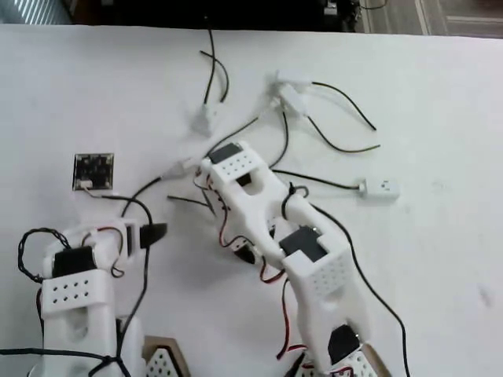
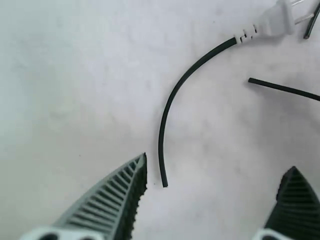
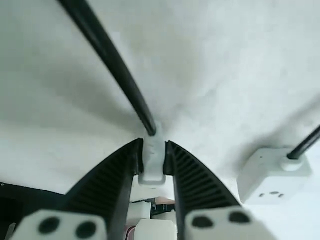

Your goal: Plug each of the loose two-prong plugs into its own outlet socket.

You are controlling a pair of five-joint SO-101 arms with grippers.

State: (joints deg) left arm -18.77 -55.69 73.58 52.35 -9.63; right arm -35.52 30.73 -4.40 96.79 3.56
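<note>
The right gripper (image 3: 153, 150) is clenched on a white plug (image 3: 152, 167); its prongs cannot be made out. An outlet socket (image 3: 272, 175) lies near. The left gripper (image 2: 218, 167) is held open and empty above the table (image 2: 75, 75). A second plug (image 2: 277, 20) is partly cut off at the frame edge.

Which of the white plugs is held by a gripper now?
The white plug clamped between the right gripper's fingers, its black cord leading away. The loose plug before the open left gripper lies untouched on the table.
</note>
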